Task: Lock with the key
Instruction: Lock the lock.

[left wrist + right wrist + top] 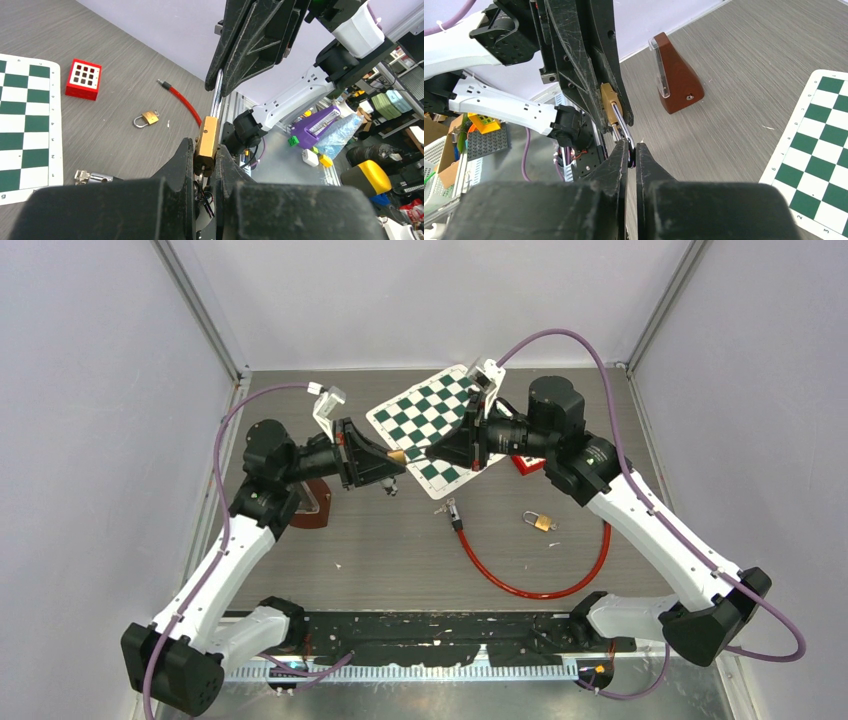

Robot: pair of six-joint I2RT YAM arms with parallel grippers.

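1. The left fingers are clenched on the brass padlock, raised above the desk.
2. The right fingers, directly opposite, are clamped onto its silver shackle.
3. A second small padlock lies on the desk, well below the right fingers, near the red cable.

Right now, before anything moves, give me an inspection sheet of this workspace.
Surface: grey wood-grain table, a few small specks.
Job's things: brass padlock held in the air between both arms; no separate key made out.
Clutter: second padlock, red cable, checkered mat, red block, brown metronome.
Grippers: left tool shut on the brass padlock's body; right tool shut on the thin metal part sticking out of it, apparently the shackle.
Cables: purple cables looping along each arm, clear of the table's things.
Surroundings: pale walls; coloured bins beyond the table's edge.
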